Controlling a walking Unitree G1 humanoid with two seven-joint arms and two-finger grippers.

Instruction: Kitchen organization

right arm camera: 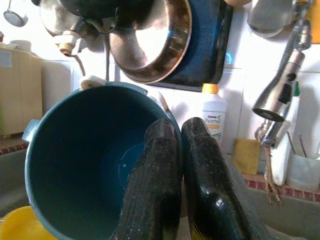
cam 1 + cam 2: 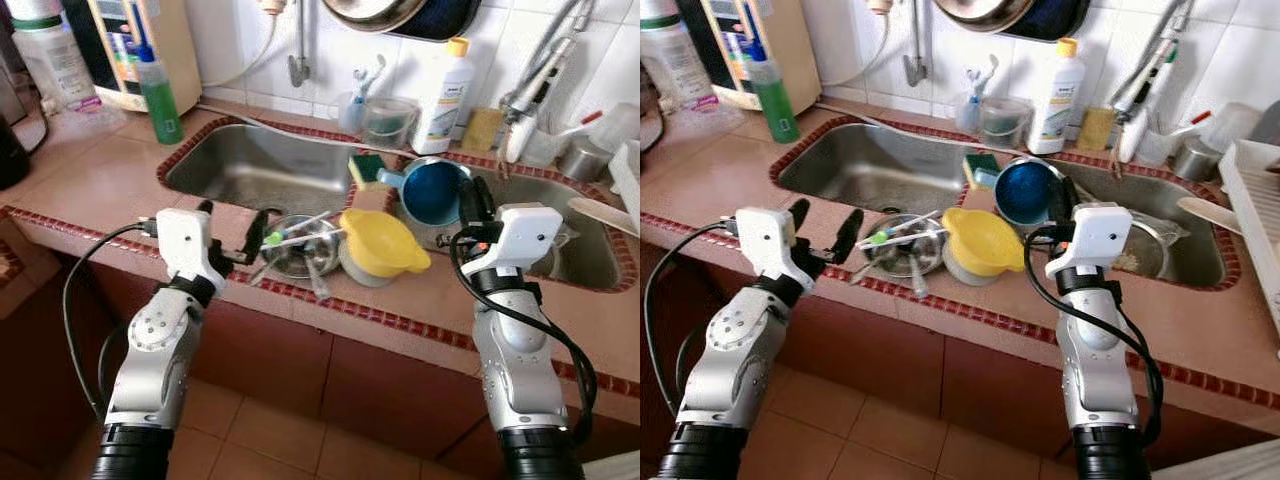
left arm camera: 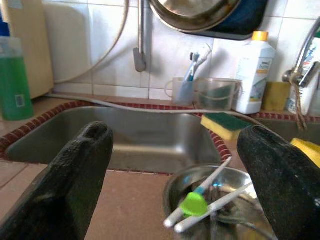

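Left gripper (image 2: 822,233): fingers (image 3: 75,175) spread wide, nothing held between them. It is held over the front edge of the counter (image 2: 120,190), pointed at the left sink, with a steel bowl (image 2: 300,250) off to its right. White-handled utensils with a green tip (image 3: 194,204) are seen lying across the bowl.

Right gripper (image 2: 474,205): fingers (image 1: 160,180) pressed together; whether the rim of the blue cup (image 2: 432,190) is pinched between them cannot be told. The cup is tipped on its side, mouth toward the gripper, at the left rim of the right sink (image 2: 600,255).

A yellow bowl (image 2: 380,243) is set upside down on the counter strip between the two sinks, just right of the steel bowl and touching it or nearly so. A green-and-yellow sponge (image 2: 365,168) is laid at the back of that strip, by the left sink (image 2: 240,165).

Along the back edge: a green soap bottle (image 2: 158,90) at the left, a clear cup (image 2: 390,122) behind the sponge, a white bottle (image 2: 444,95) with a yellow cap beside it. A pan (image 1: 150,40) is hung on the tiled wall above. A white rack (image 2: 1250,210) is noted at the counter's right end.
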